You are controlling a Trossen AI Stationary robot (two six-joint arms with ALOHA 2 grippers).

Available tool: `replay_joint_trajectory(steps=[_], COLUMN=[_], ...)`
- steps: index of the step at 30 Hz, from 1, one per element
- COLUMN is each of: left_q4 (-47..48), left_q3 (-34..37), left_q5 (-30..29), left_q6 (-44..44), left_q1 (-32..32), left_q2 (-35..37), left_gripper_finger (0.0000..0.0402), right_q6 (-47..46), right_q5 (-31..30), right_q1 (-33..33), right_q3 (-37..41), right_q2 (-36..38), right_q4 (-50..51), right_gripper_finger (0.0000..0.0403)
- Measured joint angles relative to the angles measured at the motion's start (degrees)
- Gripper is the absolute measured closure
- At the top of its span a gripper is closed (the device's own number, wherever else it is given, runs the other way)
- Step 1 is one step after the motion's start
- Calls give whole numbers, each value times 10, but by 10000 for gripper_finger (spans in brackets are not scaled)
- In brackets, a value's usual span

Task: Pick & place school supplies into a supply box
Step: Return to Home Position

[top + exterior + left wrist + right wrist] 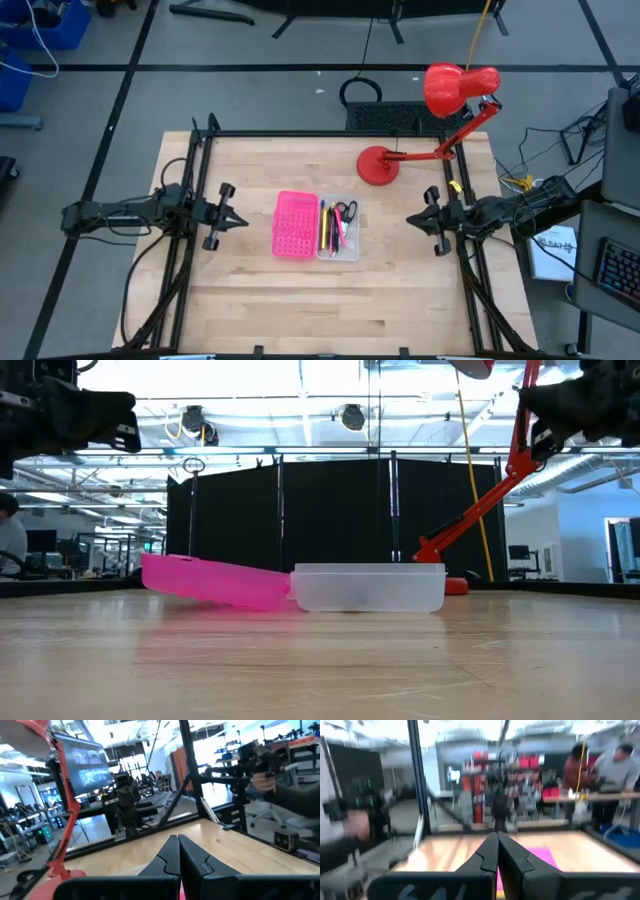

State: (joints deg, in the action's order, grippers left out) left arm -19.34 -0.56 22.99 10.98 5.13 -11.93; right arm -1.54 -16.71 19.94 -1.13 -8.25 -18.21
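Observation:
The supply box lies open at the table's middle: its hot-pink grid half [295, 225] [215, 580] beside the clear tray half [338, 231] [368, 588]. Inside the tray lie the black-handled scissors [346, 211] and several pink, yellow and black pens [328, 230]. My left gripper [243, 221] [178, 839] hovers shut, raised, left of the pink half. My right gripper [409, 219] [497, 836] hovers shut, raised, right of the tray. Neither touches anything.
A red desk lamp stands with its base [378, 165] on the far right of the table, its arm [478, 500] slanting up to the head [458, 88]. Black frame rails [330, 133] edge the table. Bare wood lies toward the near edge. People show in the room beyond.

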Motion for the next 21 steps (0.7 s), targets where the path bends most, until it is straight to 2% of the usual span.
replay_joint_trajectory(steps=[5,15,21], left_q4=[3,-2,-3], left_q3=[0,0,0], left_q5=[-23,-21,-21], left_q6=[0,-10,-11], left_q1=[0,0,0], left_q2=[0,0,0], left_gripper_finger=[401,363,356], right_q6=[1,7,7], right_q5=[1,3,3], right_q1=[0,0,0], right_q3=[1,2,2], right_q2=[1,1,1], right_q4=[-1,-3,-3], right_gripper_finger=[403,403,403])
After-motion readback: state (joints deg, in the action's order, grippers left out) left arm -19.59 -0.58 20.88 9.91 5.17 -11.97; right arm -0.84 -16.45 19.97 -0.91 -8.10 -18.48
